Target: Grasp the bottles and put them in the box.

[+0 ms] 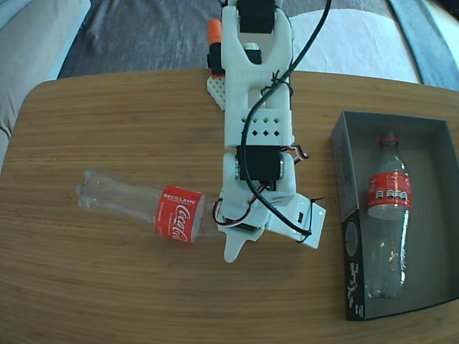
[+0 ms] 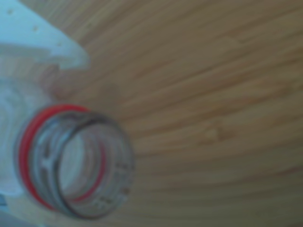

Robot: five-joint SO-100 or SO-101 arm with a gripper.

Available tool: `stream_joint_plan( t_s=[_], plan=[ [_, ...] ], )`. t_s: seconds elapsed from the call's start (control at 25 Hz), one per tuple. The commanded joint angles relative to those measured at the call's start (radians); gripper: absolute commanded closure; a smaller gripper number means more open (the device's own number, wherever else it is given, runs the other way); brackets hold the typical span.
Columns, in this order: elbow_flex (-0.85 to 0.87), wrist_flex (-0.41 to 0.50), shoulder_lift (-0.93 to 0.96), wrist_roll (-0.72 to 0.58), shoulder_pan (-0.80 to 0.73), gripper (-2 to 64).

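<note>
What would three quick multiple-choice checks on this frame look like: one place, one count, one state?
1. Where is the clear plastic Coca-Cola bottle with the red label that lies clear of the white claw?
A. in the shallow black cardboard box
B. on the wooden table
C. on the sofa

2. How many bottles are in view?
A. one
B. two
C. three

3. The bottle at the claw is:
A. capped
B. upright
C. lying, uncapped

Key:
1 A, the fixed view shows it lying inside the box.
2 B, one in the box, one on the table.
3 C, it lies on its side at the claw; the wrist view shows an open mouth.
</note>
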Motion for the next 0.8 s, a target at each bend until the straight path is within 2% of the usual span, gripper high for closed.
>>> stream_joint_plan(
  t_s=[0.0, 0.24, 0.36, 0.76],
  plan=[
    [-0.009, -0.003, 0.014, 0.005, 0.006, 18.9],
    [-0.008, -0.002, 0.025, 0.008, 0.006, 46.3],
    [-0.008, -0.002, 0.031, 0.003, 0.006, 56.8],
    [-0.005, 0.011, 0.034, -0.003, 0.003, 58.4]
  ],
)
